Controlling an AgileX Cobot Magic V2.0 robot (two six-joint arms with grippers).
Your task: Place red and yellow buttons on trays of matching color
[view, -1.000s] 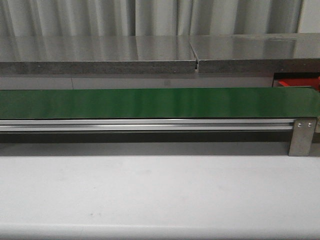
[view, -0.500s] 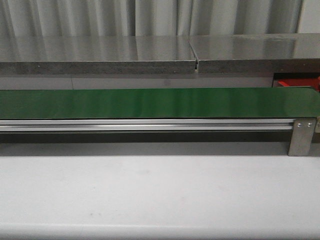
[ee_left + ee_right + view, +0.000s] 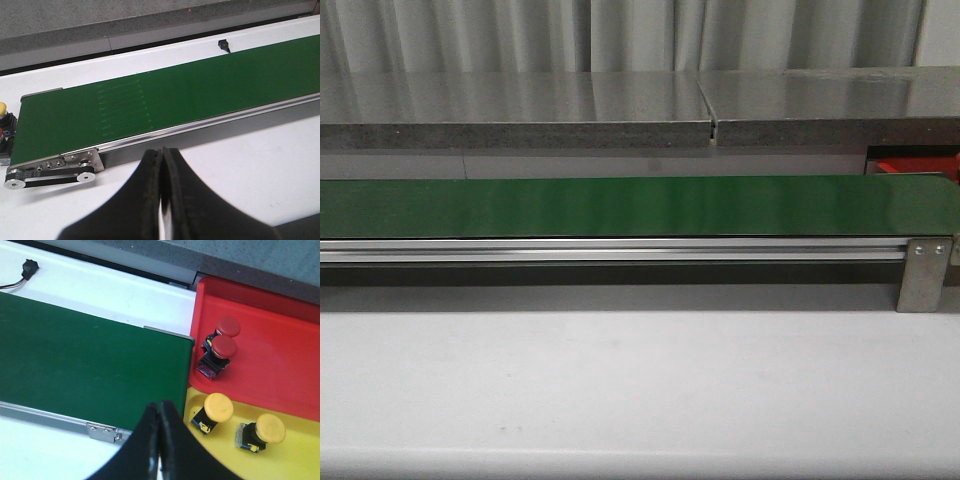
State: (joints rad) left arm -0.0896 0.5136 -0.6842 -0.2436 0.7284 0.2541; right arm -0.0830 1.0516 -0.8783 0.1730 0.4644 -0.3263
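Between picks — both claws, left claw (image 3: 161,200) and right claw (image 3: 159,440), pressed closed on nothing. Two red buttons (image 3: 223,340) in red tray (image 3: 280,365), two yellow buttons (image 3: 218,407) in yellow tray (image 3: 300,460). Green belt (image 3: 620,205) bare — next, probably waiting for another button.

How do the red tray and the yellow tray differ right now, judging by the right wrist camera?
The red tray holds two red buttons bunched together near its edge by the belt; the yellow tray holds two yellow buttons spaced apart. The red tray lies beyond the yellow tray in this view. Both sit past the green belt end, side by side.
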